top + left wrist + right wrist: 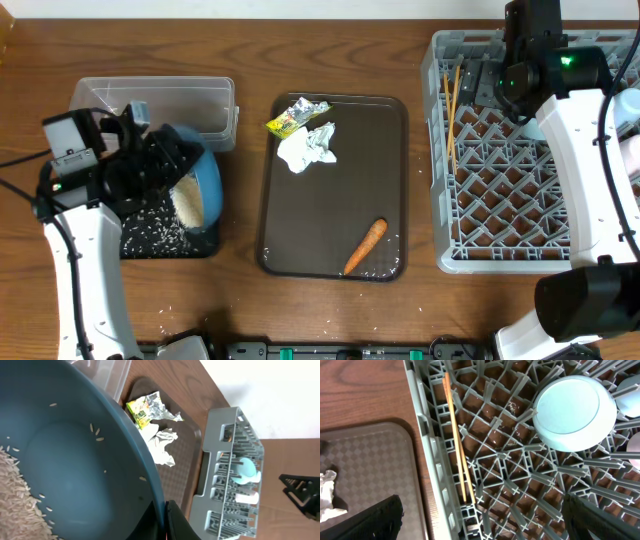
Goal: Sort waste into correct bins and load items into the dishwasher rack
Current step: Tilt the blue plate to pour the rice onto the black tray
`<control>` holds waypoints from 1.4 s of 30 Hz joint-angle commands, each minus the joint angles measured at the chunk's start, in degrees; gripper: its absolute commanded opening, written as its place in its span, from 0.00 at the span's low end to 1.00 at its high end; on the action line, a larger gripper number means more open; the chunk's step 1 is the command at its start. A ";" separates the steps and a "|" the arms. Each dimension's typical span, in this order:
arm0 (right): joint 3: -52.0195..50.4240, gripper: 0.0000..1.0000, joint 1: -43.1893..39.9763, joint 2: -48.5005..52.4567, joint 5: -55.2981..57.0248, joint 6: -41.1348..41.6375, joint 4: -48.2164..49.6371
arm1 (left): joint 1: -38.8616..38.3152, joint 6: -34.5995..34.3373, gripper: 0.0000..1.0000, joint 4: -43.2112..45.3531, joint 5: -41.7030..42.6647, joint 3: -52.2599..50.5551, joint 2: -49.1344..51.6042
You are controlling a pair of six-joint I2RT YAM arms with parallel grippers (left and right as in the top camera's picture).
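Rice (188, 205) lies heaped at the low side of the blue plate (207, 180). My left hand (164, 521) is clamped on the plate's rim and holds it tilted steeply over the black tray (205, 246) at the left of the surface (240, 300). Many grains are scattered across that tray, and a few lie loose on the wood nearer to me. The clear tub (190, 105) stands just beyond the plate. In the middle, the brown tray (340, 200) carries the foil wrapper (295, 117) and the crumpled tissue (310, 147) at its far end, touching each other, and the carrot (365, 245) near the front right corner. On the right, my right hand (485, 527) hovers with fingers wide apart, gripping nothing, over the far part of the grey rack (500, 200). The chopsticks (457, 450) lie along the rack's left wall, and the light-blue bowl (570, 412) sits among the pegs.
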 commanded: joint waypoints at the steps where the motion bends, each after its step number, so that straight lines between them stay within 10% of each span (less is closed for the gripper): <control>1: 0.04 0.99 0.28 -0.35 0.13 0.63 -0.04 | 2.08 1.62 0.06 -0.79 3.56 -0.31 -0.66; 42: 0.04 0.99 0.55 -0.35 0.13 0.63 -0.04 | 22.32 8.15 0.06 -2.84 29.90 -3.89 0.50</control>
